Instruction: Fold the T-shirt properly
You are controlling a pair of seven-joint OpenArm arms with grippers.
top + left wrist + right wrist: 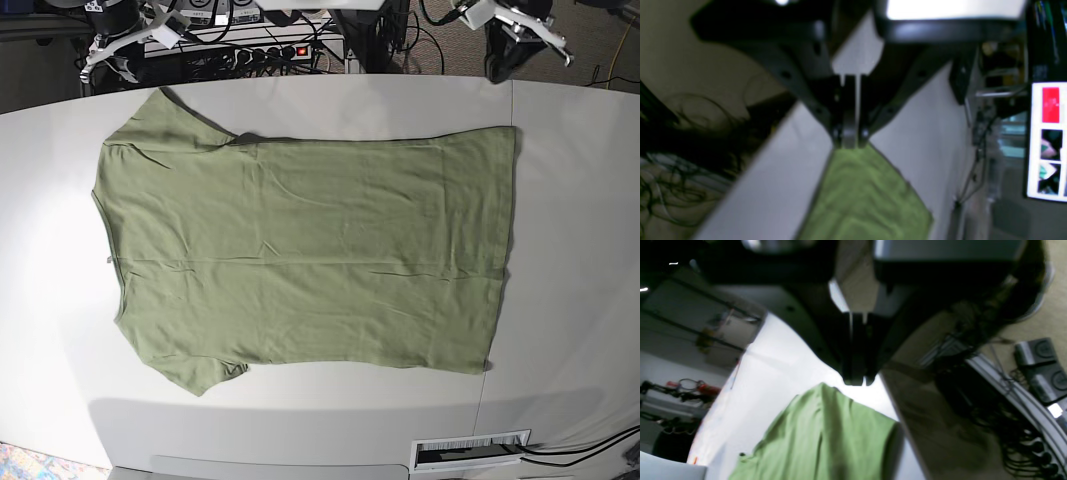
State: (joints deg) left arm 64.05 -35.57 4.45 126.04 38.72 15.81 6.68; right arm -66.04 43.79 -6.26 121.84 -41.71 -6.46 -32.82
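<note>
Olive knit, the T-shirt point(300, 255) lies spread flat on the white table point(570, 250), ready for folding (unfolded yet); left gripper point(850, 141) and right gripper point(857, 381) hover beyond its far edge, jaws closed, empty.

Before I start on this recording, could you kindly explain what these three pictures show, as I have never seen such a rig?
It is a two-armed robot at a white table. The base picture looks down from above; the other two come from cameras on the wrists. A green T-shirt lies spread flat, not yet folded. The left gripper and the right gripper both look shut and hold nothing.
</note>
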